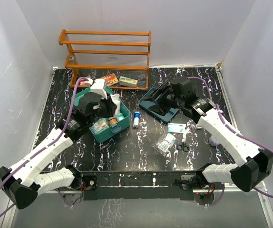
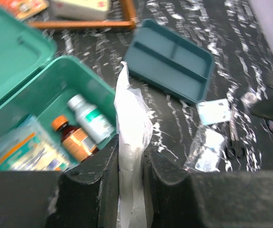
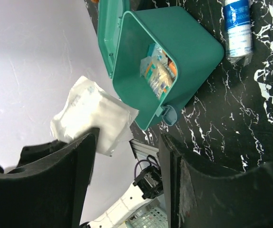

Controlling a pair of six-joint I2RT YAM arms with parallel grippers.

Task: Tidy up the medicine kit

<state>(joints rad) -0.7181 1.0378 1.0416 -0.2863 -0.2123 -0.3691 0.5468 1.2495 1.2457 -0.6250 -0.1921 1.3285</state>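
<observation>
Teal plastic makes up the medicine kit (image 1: 109, 124), the big box that sits on the left part of the black worktop (image 1: 127, 152) with white streaks. Its lid (image 2: 10, 57) is swung open. Inside lie a white bottle (image 2: 90, 118), a brown bottle (image 2: 72, 137) with an orange cap, and some soft packs.

The left hand (image 2: 131, 153) is over the kit. Its two fingers (image 2: 103, 175) are pressed together on a white packet (image 2: 132, 107), pinching it by its lower end so that it stands up. In the left wrist view the packet lines up with the near right wall of the kit. I cannot tell if it touches the wall.

The right hand (image 3: 129, 142) has its fingers (image 3: 82, 161) half open with nothing between them. From above, it is over a flat, darker teal tray (image 1: 151, 107) with three parts, to the right of the kit.

A blue and white tube (image 1: 136, 118) lies on the worktop between the kit and the tray. Nearer the arms lie a small flat packet (image 1: 177, 127), a clear bag (image 1: 164, 141) and black scissors (image 1: 183, 145), all close together. An orange wooden rack (image 1: 105, 52) stands at the back wall, behind the kit.
</observation>
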